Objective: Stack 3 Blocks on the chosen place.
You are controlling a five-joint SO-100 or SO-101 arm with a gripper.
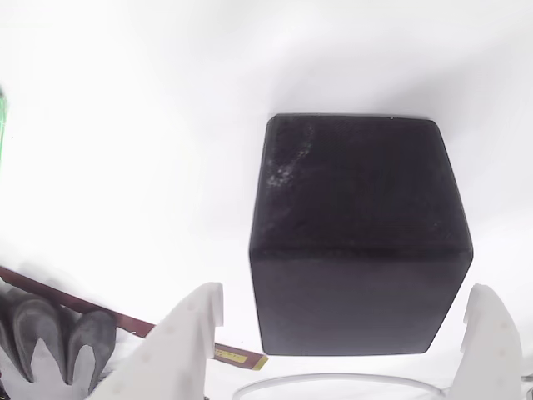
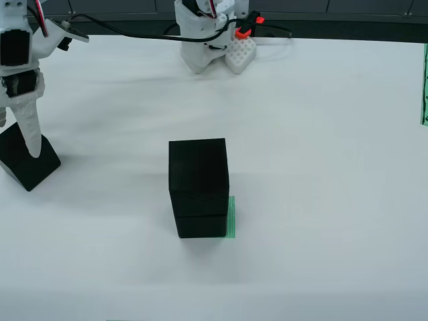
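- the view that rides on the gripper: the gripper stands wide, its two white fingers spread to either side of a loose black block on the white table. the fingers flank the cube's near lower corners, and i cannot tell whether they touch it yet; nothing is clamped.
- same view: the cube looks rigid and light, a matte printed plastic with a faint rough grain, so it should not slip much. flat opposite side faces are the place to take it, squarely and low enough to leave the top free.
- the view from above: the same block sits at the far left edge with the gripper over it. two stacked blocks stand mid-table on the chosen place, whose green stripes peek out at the right, well apart from the loose one.
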